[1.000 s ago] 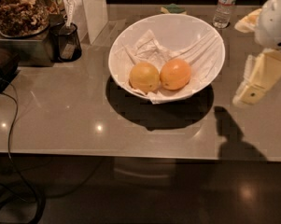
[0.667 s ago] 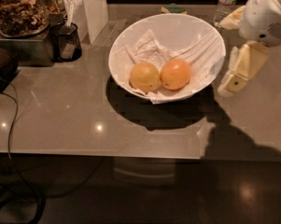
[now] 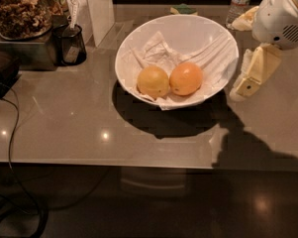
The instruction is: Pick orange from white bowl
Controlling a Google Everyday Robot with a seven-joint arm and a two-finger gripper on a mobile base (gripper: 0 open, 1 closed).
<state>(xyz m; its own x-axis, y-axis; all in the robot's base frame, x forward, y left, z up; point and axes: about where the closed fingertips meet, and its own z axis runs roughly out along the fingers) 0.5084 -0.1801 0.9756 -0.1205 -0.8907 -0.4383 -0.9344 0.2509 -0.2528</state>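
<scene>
The white bowl (image 3: 198, 33) sits on the grey countertop, lined with a crumpled white napkin. Two round fruits lie side by side in it: the deeper reddish orange (image 3: 186, 78) on the right and a paler, yellower fruit (image 3: 153, 82) on the left, touching each other. My gripper (image 3: 247, 83) hangs from the white arm at the right, just outside the bowl's right rim, to the right of the orange and above the counter. It holds nothing.
A clear water bottle (image 3: 239, 1) stands behind the bowl at the right. A dark cup (image 3: 69, 44) and a glass jar of snacks (image 3: 20, 11) stand at the left, with a white box (image 3: 99, 9) behind. Black cables run down at the left edge.
My arm and gripper have moved left toward the bowl's right rim. The bowl and both fruits have not moved.
</scene>
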